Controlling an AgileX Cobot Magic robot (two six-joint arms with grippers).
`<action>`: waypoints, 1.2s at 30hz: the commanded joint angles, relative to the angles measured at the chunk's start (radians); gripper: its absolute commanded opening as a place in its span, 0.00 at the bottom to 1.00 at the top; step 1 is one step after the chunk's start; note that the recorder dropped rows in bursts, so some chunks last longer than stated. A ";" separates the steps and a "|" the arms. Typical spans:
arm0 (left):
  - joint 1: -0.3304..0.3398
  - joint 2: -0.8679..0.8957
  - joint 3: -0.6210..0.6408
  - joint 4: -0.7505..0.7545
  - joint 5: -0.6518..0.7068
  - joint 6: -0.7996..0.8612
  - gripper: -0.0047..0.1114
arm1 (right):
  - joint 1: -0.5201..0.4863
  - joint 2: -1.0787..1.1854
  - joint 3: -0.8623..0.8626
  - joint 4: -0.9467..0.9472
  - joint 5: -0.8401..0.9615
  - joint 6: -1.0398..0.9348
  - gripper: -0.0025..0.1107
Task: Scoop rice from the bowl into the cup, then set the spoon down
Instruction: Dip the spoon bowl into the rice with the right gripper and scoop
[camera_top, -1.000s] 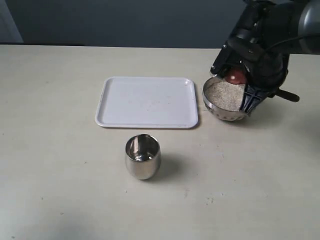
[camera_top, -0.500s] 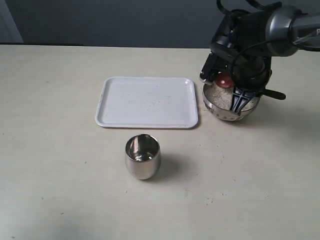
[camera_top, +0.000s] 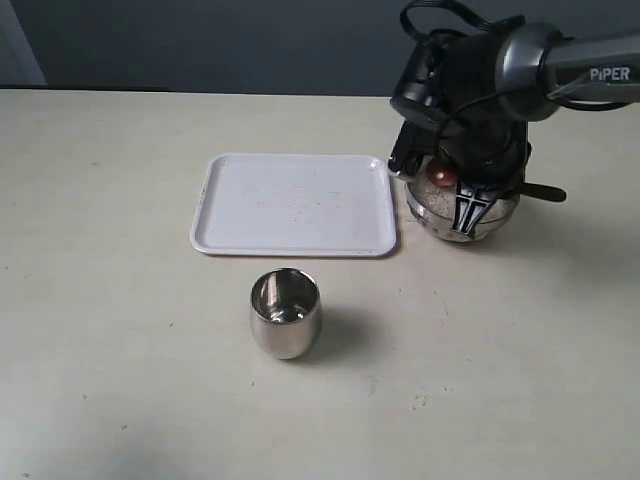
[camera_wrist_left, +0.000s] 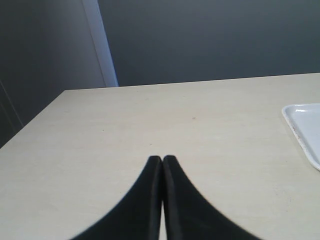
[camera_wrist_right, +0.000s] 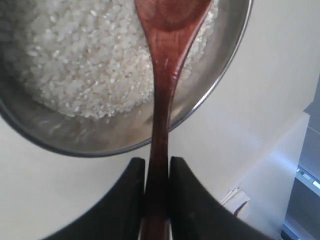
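The spoon (camera_wrist_right: 162, 100) has its head in the rice (camera_wrist_right: 85, 65) at the far-left side of the bowl (camera_wrist_right: 100, 140). Its handle crosses the rim into the right claw (camera_wrist_right: 157, 170), whose jaws stand narrowly apart and pinch the thin handle.

The bowl sits far right on the bench (camera_top: 120, 380), just right of the tray (camera_top: 295, 205). The cup (camera_top: 285, 315) stands nearer and to the left, well apart.

Likely troubles:
- **Twist:** the slim handle could roll in the pinch as the head pushes through the grains, dumping the load.
- **Shove:** the handle looks close to the rim, so levering on it may tip the bowl or slide it against the tray.
- **Spill:** the carry to the cup is long and its mouth is narrow (any tilt scatters grains).

The left claw (camera_wrist_left: 162, 165) is pressed closed on nothing, over bare bench at the left.
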 joint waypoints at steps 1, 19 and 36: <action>-0.006 -0.004 -0.003 0.000 -0.009 -0.005 0.04 | 0.001 0.009 -0.006 -0.079 0.053 0.049 0.02; -0.006 -0.004 -0.003 0.000 -0.009 -0.005 0.04 | 0.005 0.048 -0.006 -0.013 0.019 0.030 0.02; -0.006 -0.004 -0.003 0.000 -0.009 -0.005 0.04 | 0.005 0.048 -0.006 0.087 -0.012 -0.064 0.02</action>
